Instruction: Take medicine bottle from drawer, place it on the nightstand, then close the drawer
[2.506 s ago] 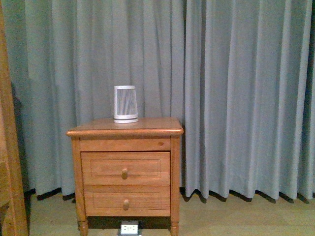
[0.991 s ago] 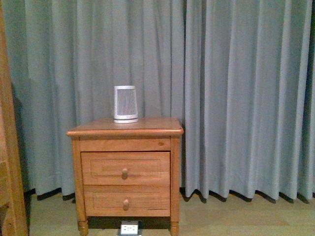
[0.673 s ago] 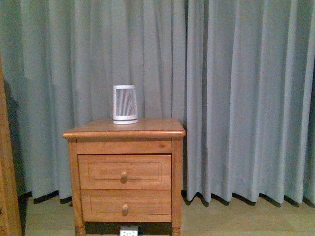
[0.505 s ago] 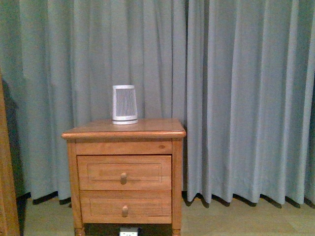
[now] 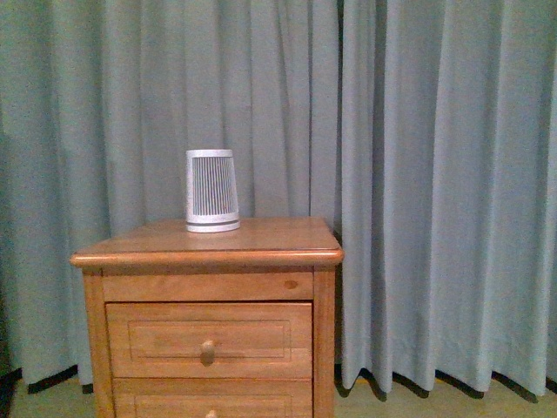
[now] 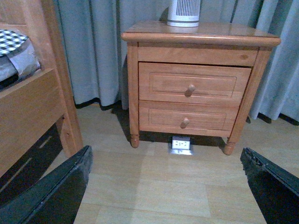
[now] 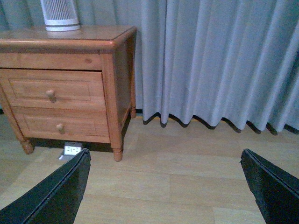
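Both tools are seen spread wide and empty, the left gripper [image 6: 166,150] and the right gripper [image 7: 165,151] being held well apart from the nightstand [image 5: 209,257], which is found at about 11 o'clock ahead. Nothing of the task is judged done: the drawer [image 5: 209,340] is shut, the medicine bottle is nowhere seen and is presumably hidden inside, and only a ribbed device [image 5: 211,192] is carried on the top, toward its 10 o'clock. Opening, lifting out, placing and closing are all left.
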Robot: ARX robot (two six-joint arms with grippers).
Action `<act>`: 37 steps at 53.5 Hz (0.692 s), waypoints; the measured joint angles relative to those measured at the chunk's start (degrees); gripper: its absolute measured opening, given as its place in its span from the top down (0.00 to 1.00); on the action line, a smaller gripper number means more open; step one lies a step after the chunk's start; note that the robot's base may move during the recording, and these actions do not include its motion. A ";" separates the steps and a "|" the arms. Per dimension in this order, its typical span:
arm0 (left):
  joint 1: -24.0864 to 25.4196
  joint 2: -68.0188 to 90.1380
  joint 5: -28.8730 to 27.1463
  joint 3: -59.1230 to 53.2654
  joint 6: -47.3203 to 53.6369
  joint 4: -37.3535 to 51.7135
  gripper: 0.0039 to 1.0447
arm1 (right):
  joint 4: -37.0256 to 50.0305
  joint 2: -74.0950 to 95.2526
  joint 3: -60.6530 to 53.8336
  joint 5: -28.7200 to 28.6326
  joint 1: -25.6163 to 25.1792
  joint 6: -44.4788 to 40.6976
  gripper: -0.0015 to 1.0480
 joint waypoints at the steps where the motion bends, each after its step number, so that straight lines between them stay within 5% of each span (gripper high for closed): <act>1: 0.00 -0.02 0.00 0.00 0.00 0.00 0.06 | 0.00 0.00 0.00 0.00 0.00 0.00 0.07; 27: 0.00 0.00 0.00 0.00 0.00 -0.02 0.06 | 0.00 0.00 0.00 0.02 0.00 0.00 0.07; 37: 1.29 6.34 2.10 2.86 -11.19 -10.51 0.06 | 0.00 0.00 0.00 0.00 0.00 0.00 0.07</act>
